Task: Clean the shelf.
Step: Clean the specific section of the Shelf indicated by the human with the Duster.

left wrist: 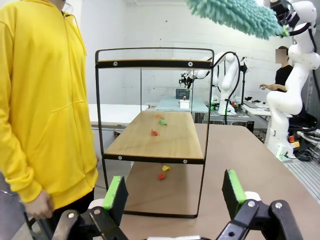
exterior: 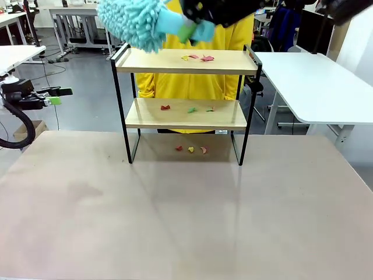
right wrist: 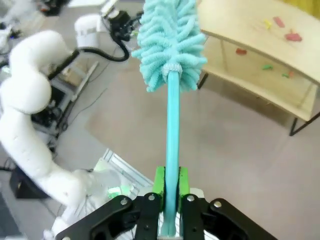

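Nearest the robot's side, the tan table (exterior: pixel 175 221) lies bare across its front half. Off its left edge the left gripper (exterior: pixel 57 96) hangs beside the table with nothing between its green pads (left wrist: pixel 116 194); its wrist view shows the jaws spread wide, pointing at the end of the shelf. Toward the far middle of the table stands the shelf (exterior: pixel 186 87), upright on its thin black frame, two light wooden boards one above the other. Small coloured scraps lie in three groups: red and yellow bits on the table under the shelf (exterior: pixel 191 149), red and green bits on the lower board (exterior: pixel 189 108), and yellow and pink bits on the top board (exterior: pixel 198 58). In front of the shelf, higher than the top board, hangs the fluffy teal head of a duster (exterior: pixel 134 23), clear of the board and the side rail. Its pale blue handle runs back to the right gripper (right wrist: pixel 170 177), whose fingers are clamped tight on the handle's end, high above the shelf. Just behind the shelf stands a person in a yellow hoodie (exterior: pixel 195 81), one hand (left wrist: pixel 37 205) down at the side. White tables (exterior: pixel 326 87) stand farther off.
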`<action>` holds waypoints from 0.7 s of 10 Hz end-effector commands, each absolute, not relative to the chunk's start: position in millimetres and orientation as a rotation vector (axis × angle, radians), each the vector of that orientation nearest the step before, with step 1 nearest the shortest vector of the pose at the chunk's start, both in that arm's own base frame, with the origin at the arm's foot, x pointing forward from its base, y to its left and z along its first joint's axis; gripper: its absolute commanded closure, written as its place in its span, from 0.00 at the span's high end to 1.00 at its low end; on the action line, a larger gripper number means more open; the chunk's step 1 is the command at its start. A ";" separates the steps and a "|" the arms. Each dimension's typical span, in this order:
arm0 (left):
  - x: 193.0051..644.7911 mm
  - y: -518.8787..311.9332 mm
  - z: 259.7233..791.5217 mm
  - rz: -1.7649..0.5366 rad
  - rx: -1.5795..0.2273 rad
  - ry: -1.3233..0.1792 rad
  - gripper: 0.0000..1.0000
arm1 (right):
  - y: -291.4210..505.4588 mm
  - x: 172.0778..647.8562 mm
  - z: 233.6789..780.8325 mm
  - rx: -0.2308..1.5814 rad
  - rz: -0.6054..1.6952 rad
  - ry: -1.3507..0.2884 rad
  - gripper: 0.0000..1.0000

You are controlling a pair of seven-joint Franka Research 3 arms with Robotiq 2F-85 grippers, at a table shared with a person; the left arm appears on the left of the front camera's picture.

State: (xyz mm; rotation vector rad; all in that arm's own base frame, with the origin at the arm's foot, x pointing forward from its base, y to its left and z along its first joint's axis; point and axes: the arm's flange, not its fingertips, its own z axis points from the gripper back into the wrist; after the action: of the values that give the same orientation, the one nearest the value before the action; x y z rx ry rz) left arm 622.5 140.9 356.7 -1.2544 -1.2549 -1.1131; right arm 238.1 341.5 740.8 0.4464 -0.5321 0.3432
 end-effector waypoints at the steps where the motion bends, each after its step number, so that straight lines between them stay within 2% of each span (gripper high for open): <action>1: 620.6 141.3 360.3 -1.119 -1.255 -1.257 1.00 | 433.3 263.7 783.1 0.381 0.039 -0.516 0.14; 4: 620.6 141.3 360.3 -1.119 -1.255 -1.257 1.00 | 524.2 288.1 783.7 0.238 -0.091 -0.556 0.14; 7: 620.6 141.3 360.3 -1.119 -1.255 -1.257 1.00 | 554.5 304.2 768.8 0.209 -0.110 -0.600 0.14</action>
State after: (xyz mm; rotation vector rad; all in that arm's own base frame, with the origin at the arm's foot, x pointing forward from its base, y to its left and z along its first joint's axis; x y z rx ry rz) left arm 622.7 140.6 356.6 -1.2550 -1.2544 -1.1137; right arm 279.0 495.7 743.5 0.2442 -0.5966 -0.0938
